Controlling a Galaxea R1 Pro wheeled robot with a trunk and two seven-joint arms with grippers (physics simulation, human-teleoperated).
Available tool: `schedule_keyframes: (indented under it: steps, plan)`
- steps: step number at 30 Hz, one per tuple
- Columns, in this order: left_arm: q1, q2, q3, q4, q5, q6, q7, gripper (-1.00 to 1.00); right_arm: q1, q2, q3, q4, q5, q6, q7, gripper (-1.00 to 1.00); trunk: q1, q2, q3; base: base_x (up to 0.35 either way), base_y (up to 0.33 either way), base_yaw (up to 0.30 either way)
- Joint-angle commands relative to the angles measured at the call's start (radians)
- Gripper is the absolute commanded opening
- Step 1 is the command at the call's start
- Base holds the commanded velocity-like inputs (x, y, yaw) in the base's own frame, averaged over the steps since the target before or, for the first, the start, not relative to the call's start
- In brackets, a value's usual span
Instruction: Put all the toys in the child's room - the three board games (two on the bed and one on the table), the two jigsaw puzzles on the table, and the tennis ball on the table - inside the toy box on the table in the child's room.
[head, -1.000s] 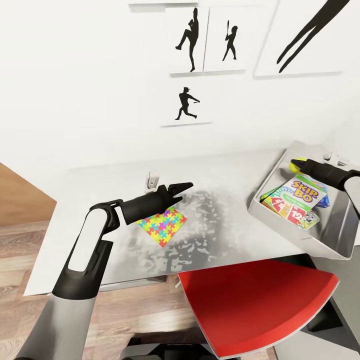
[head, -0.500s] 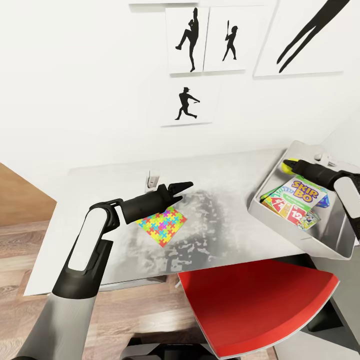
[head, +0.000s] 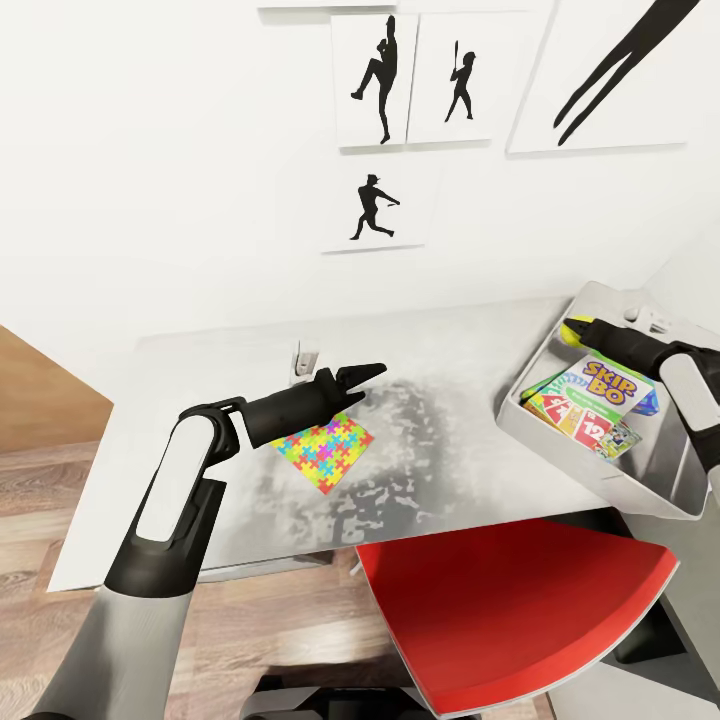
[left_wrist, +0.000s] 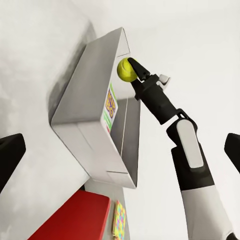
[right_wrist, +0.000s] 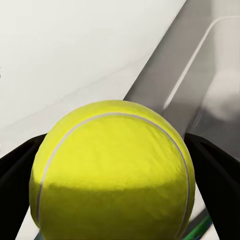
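Right hand (head: 582, 327) grips the tennis ball (head: 574, 331) over the toy box's (head: 640, 490) far-left corner, left hand (head: 368, 374) spread wide above the jigsaw puzzle (head: 325, 450) on the bench (head: 440, 440); lower toward the Skip-Bo box (head: 600, 385) before release, else it likely bounces out.

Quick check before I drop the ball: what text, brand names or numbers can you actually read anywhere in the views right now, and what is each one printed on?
"SKIP BO": on the green game box lying in the toy box.
"12": on the red card art of that same game box, lower part.
Print on the box face seen in the left wrist view: "SKIP BO", turned sideways.
Tennis ball in the right gripper: no readable marking.
Wall pictures: silhouettes, no text.
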Motion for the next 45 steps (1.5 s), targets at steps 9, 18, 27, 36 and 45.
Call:
schedule_keyframes:
  steps: [9,18,27,36,45]
  plan:
    - [-0.001,0.0,0.001,-0.001,0.011,0.003,0.01,1.0,-0.006,0.0,0.002,0.013,0.001,-0.005,0.013,-1.0,0.001,-0.002,-0.001,0.0,0.0,0.0]
    - [-0.001,0.0,0.001,-0.001,0.011,0.003,0.009,1.0,-0.007,-0.001,0.002,0.015,0.003,-0.014,0.016,1.0,0.001,-0.002,-0.001,0.0,0.0,0.0]
    - [-0.002,0.0,0.001,-0.001,0.011,0.003,0.009,1.0,-0.008,-0.001,0.001,0.017,0.003,-0.017,0.017,1.0,0.001,-0.002,-0.001,0.0,0.0,0.0]
    - [-0.004,0.0,0.001,-0.001,0.011,0.003,0.009,1.0,-0.008,-0.003,0.001,0.016,0.004,-0.018,0.017,1.0,0.001,-0.002,-0.001,0.0,0.0,0.0]
    - [-0.007,0.0,0.001,-0.001,0.011,0.003,0.009,1.0,-0.008,-0.005,0.001,0.013,0.004,-0.019,0.017,1.0,0.001,-0.002,-0.001,0.0,0.0,0.0]
